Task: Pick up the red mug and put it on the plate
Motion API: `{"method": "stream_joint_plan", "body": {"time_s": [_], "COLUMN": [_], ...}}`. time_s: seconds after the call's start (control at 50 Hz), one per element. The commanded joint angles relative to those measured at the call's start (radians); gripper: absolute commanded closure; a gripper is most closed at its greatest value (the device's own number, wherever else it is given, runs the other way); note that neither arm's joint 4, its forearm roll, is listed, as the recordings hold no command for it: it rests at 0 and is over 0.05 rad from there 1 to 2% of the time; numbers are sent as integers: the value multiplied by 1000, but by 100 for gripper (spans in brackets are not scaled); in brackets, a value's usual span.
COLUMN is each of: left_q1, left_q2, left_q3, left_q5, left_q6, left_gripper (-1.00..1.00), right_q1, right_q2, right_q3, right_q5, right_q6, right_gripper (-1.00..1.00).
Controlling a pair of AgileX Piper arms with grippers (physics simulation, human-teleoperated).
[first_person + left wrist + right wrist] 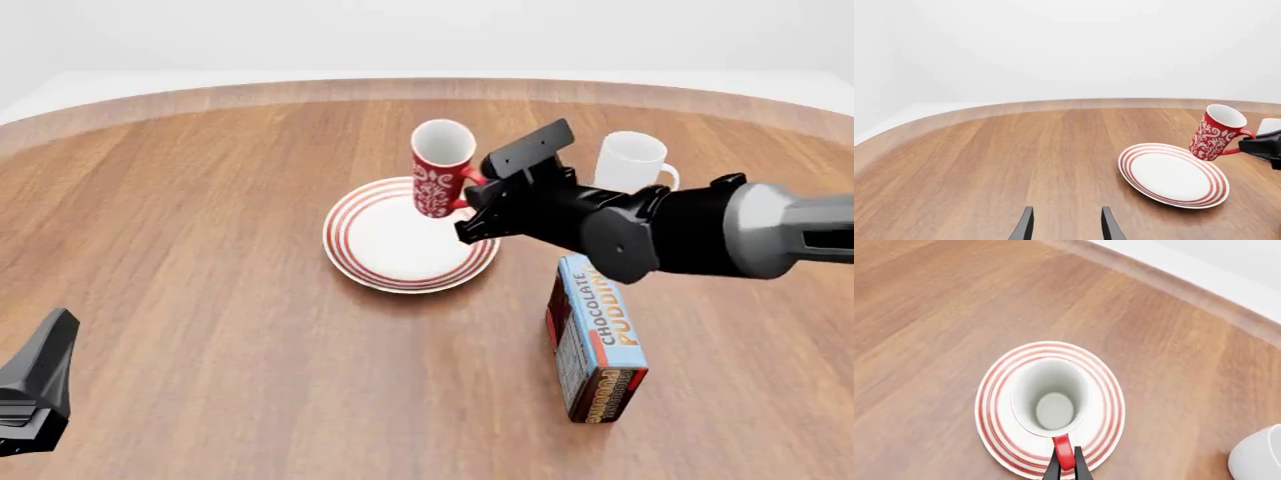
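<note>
Red against white — the red mug (442,167) hangs in the air over the plate (400,245), pinched by its loop handle between the thin fingers of the right gripper (1065,466). The left wrist view shows it clear of the plate, tilted, its base above the rim on the side nearest the arm; the right wrist view looks straight down into its white inside with the plate's red rings all round it.

That handle grip is what I'd worry about. Only a narrow strip of handle is clamped, so the mug could swing or slip round in the jaws, and it already leans. Set down tilted, it might land on its edge and topple, or come down on the raised rim rather than the flat middle and slide off onto the wooden table (200,300). A quick release from any height would make that worse.

The plain white mug (630,160) stands just behind the right arm, and a careless withdrawal could clip it, or the box below the forearm.

That box (598,340) lies on the table and reads "CHOCOLATE PUDDING" — smaller print I can't make out. The left gripper (1066,225) sits idle, well apart, its fingers spread on nothing.
</note>
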Motion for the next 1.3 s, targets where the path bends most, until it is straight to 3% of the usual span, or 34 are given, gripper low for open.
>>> {"method": "stream_joint_plan", "body": {"time_s": [0.02,1.3], "left_q1": [0,0], "left_q2": [0,0], "left_q3": [0,0], "left_q5": [0,0], "left_q6": [0,0], "left_gripper": [-100,-100], "right_q1": [4,1], "right_q2": [72,335], "right_q3": [-55,-249], "right_q5": [-16,-37], "right_q6": [10,3], "right_gripper": [100,100]}}
